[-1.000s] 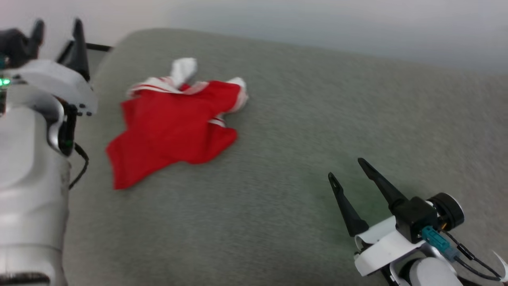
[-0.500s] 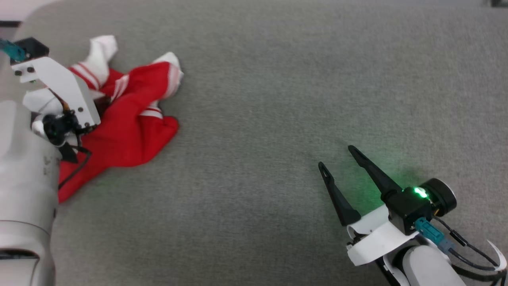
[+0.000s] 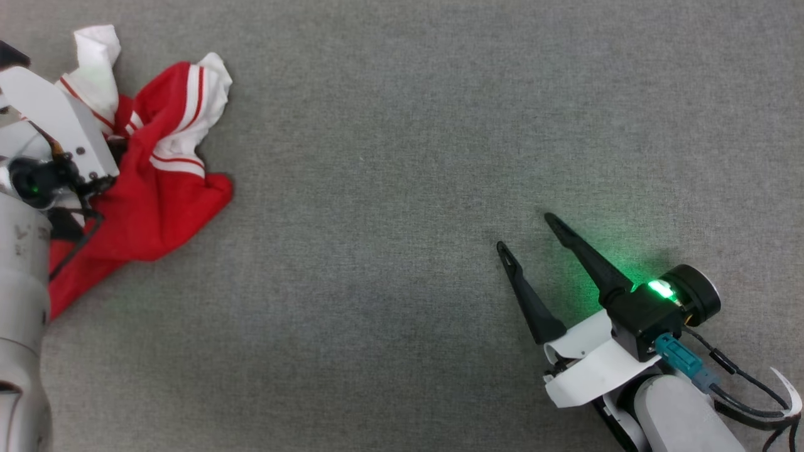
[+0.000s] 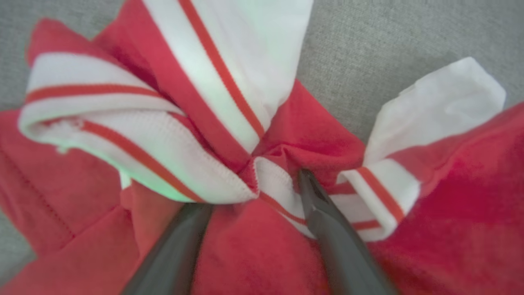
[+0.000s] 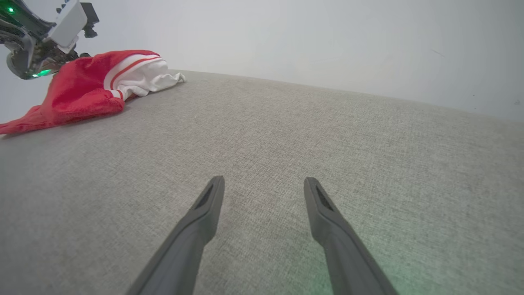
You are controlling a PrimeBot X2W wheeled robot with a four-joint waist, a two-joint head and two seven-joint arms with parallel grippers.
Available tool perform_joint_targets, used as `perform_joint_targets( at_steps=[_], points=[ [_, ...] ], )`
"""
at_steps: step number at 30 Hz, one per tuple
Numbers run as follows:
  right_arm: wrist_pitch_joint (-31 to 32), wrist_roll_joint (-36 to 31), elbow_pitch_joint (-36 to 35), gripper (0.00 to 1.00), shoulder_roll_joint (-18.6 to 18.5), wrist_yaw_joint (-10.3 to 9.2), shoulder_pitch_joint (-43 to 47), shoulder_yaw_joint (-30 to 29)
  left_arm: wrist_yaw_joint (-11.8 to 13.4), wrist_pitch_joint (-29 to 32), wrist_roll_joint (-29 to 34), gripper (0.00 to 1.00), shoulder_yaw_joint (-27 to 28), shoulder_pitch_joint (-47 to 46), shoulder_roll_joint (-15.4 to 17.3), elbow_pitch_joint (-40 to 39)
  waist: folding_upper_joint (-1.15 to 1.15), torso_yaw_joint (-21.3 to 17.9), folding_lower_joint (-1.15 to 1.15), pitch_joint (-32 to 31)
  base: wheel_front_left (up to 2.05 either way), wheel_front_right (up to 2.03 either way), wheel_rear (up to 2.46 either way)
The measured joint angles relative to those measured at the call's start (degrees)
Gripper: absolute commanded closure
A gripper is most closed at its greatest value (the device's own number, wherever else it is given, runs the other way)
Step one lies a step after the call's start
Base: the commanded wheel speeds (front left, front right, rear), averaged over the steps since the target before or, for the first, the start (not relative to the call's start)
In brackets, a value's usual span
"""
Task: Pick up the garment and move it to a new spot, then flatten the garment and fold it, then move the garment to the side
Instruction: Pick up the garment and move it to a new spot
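I see a grey woven surface (image 3: 402, 157), flat and even, ending at a plain pale wall (image 5: 286, 37). The garment (image 3: 163, 201) lies crumpled on the surface, far to its left side in my head view. Its red cloth is bunched, with striped trim and white lining turned up. The left gripper (image 4: 251, 190) is down on the garment, fingers apart, straddling a gathered fold of trim. The right gripper (image 3: 524, 231) sits low over bare surface, well apart from the garment, fingers spread, holding nothing. A green light glows on its wrist.
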Motion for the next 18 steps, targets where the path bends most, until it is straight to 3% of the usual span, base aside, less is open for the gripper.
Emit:
perform_joint_targets(
  at_steps=[1,3,9,18],
  points=[
    [0.02,0.0,-0.04,0.0,0.0,0.0,-0.06,-0.07,0.0,0.16,-0.24,0.44,0.02,-0.15,0.03,0.13,0.0,-0.09,0.0,0.2,0.0,0.0,0.0],
    [0.19,0.0,-0.07,0.0,0.01,0.0,-0.09,-0.09,0.07,0.27,-0.32,1.0,-0.01,-0.28,0.27,0.37,0.0,-0.17,0.0,0.39,0.0,0.0,0.0],
    [0.2,0.0,-0.04,0.0,0.05,0.0,-0.54,-0.03,0.18,-0.69,-1.13,1.0,-0.1,0.0,0.47,0.76,0.0,-0.11,0.0,-0.15,0.0,0.0,0.0],
    [-0.68,0.13,0.78,0.0,0.97,0.0,-0.31,-1.29,0.25,-8.0,-0.73,1.0,-4.61,3.16,-0.05,-4.04,0.0,-0.34,0.0,-3.16,0.0,0.0,0.0]
  ],
)
